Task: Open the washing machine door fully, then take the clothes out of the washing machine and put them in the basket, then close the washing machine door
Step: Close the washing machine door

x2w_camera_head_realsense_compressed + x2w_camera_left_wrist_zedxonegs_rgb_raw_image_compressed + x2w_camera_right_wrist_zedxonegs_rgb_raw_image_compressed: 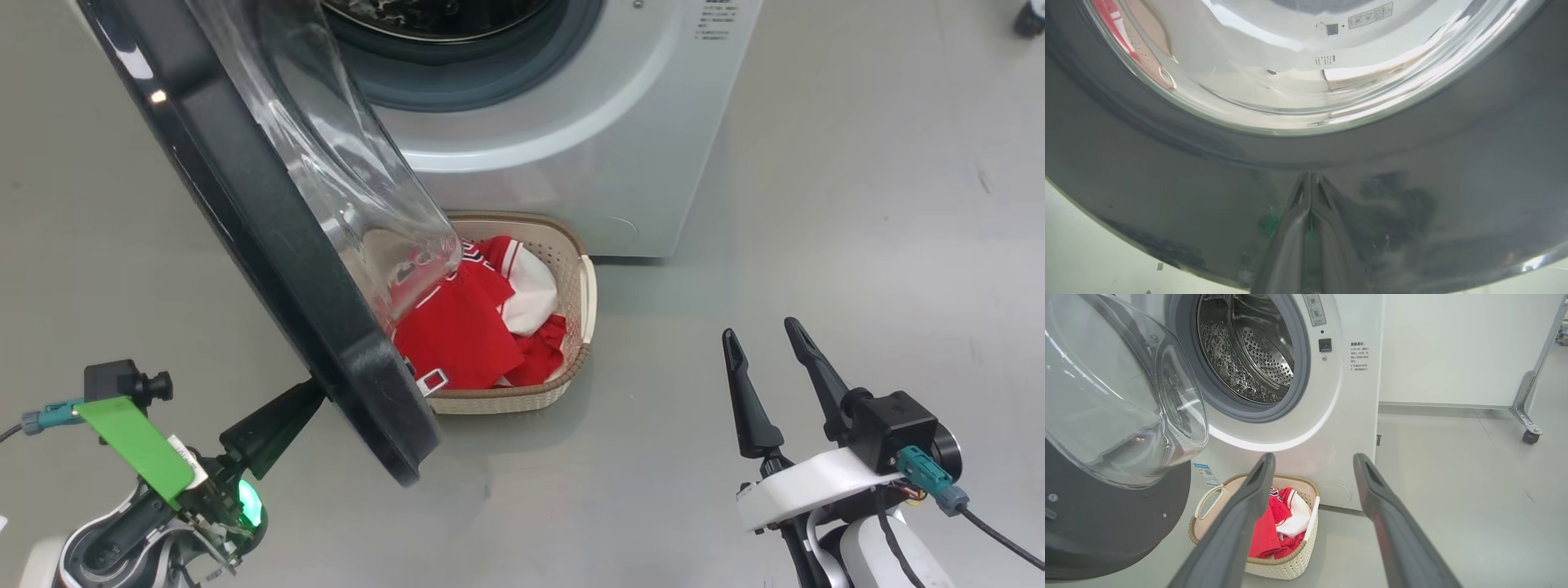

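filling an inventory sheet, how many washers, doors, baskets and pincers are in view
washer: 1
door: 1
basket: 1
pincers: 2, left pincer and right pincer
total: 5

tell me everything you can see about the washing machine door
The washing machine door is large and round, with a glossy black frame, plastic by the look, and a bulging clear glass window at its centre. It stands swung open at the robot's left of the drum opening, bowl side facing the machine, and in the head view it overlaps the basket. The shut left gripper touches its black outer face just below the window's rim. The open right gripper is clear of it.
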